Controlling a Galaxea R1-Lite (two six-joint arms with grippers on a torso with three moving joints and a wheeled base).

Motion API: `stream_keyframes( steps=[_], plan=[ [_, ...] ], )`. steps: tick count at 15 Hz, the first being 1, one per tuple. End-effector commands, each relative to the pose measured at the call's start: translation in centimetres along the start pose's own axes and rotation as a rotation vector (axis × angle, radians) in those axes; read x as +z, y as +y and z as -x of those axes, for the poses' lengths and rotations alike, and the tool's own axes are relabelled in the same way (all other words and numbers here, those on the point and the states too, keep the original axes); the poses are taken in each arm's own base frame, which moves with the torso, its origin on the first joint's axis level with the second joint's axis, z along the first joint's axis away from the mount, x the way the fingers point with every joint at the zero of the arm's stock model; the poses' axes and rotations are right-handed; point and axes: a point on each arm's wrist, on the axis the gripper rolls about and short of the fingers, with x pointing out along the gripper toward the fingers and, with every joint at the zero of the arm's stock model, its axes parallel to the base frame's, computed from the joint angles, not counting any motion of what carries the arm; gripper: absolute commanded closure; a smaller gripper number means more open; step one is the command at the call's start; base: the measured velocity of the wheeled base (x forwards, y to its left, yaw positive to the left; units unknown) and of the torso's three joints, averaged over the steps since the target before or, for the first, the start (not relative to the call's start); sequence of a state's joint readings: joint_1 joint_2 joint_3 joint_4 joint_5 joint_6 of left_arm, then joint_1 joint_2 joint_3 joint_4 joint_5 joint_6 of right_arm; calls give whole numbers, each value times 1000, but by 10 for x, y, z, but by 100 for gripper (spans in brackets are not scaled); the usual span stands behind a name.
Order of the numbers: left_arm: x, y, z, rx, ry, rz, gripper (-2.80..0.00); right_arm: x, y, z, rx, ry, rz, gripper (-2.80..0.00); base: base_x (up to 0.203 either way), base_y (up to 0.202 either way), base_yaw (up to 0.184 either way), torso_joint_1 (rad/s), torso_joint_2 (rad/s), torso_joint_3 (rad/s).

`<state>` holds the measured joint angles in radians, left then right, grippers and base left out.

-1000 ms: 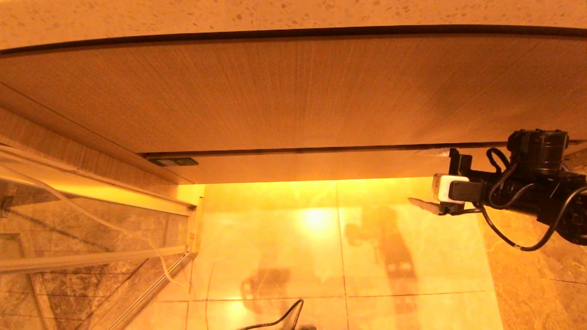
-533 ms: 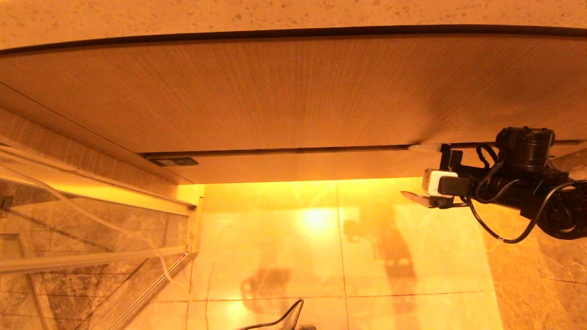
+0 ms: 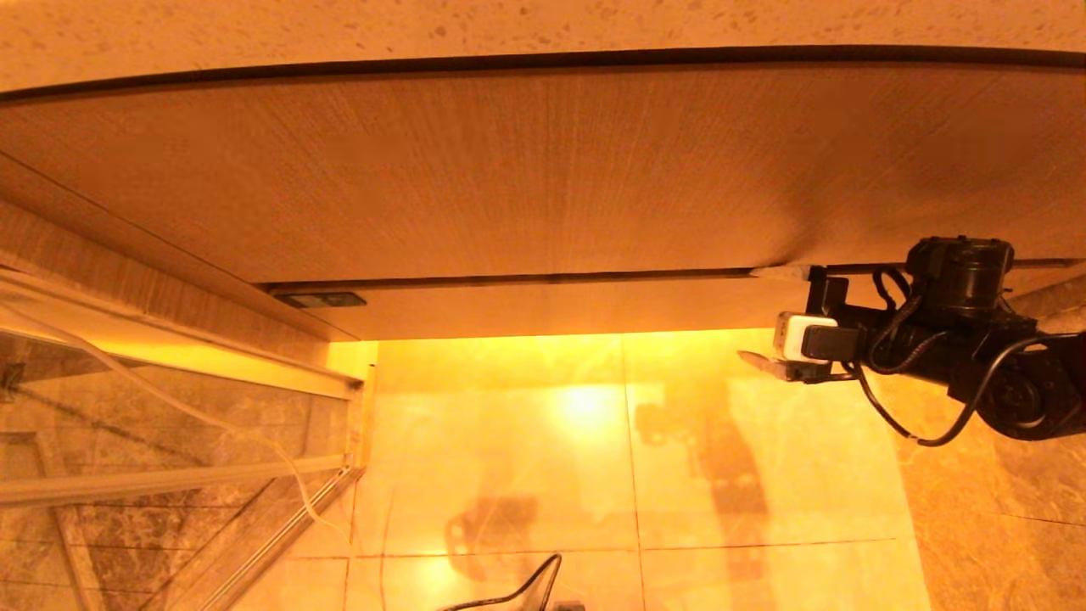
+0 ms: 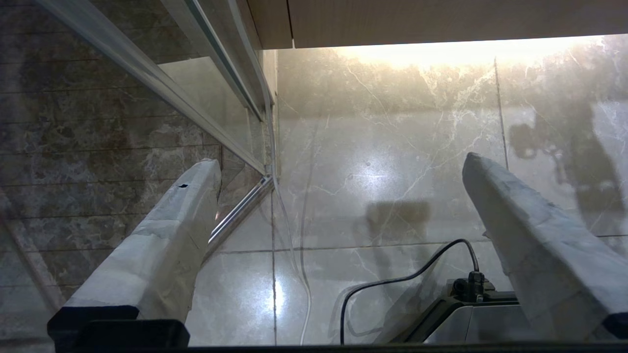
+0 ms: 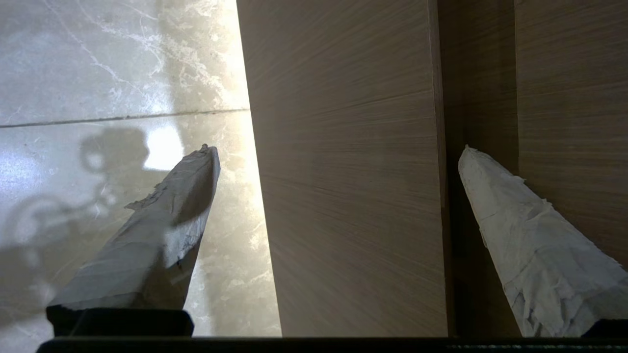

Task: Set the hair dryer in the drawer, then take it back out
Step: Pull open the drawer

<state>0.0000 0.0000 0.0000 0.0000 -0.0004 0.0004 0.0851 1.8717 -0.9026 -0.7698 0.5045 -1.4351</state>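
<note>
The drawer [image 3: 551, 307] shows as a narrow light-wood front below the taller wood-grain panel [image 3: 509, 170], and it looks closed. My right gripper [image 3: 768, 318] is open at the drawer's right end, straddling its front. In the right wrist view the drawer front [image 5: 343, 171] fills the space between the fingers of the right gripper [image 5: 336, 152]. One finger [image 5: 490, 196] lies in the dark gap above the front, the other [image 5: 186, 186] hangs over the floor. The hair dryer is out of view. My left gripper [image 4: 338, 166] is open and empty above the floor.
A speckled countertop [image 3: 509, 25] runs along the top. A glass door with metal rails [image 3: 170, 424] stands at the left. Glossy marble floor tiles [image 3: 594, 467] lie below the cabinet. The robot's base with a black cable [image 4: 471, 294] sits near the left gripper.
My right gripper has moved left and slightly up along the drawer front, still open. Its upper finger now reaches the gap above the drawer. The drawer has not moved.
</note>
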Motion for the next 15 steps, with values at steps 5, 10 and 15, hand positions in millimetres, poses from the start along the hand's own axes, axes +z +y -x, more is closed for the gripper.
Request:
stream_keyframes(
  steps=[5, 10, 15],
  plan=[
    [0, 0, 0, 0, 0, 0, -280, -1, 0, -3, -24, -6, 20, -280, 0, 0, 0, 0, 0, 0],
    [0, 0, 0, 0, 0, 0, -280, -2, 0, -3, -26, -4, 22, -280, 0, 0, 0, 0, 0, 0],
    [0, 0, 0, 0, 0, 0, -280, -3, 3, -3, -18, 71, 20, -280, 0, 0, 0, 0, 0, 0]
  ],
)
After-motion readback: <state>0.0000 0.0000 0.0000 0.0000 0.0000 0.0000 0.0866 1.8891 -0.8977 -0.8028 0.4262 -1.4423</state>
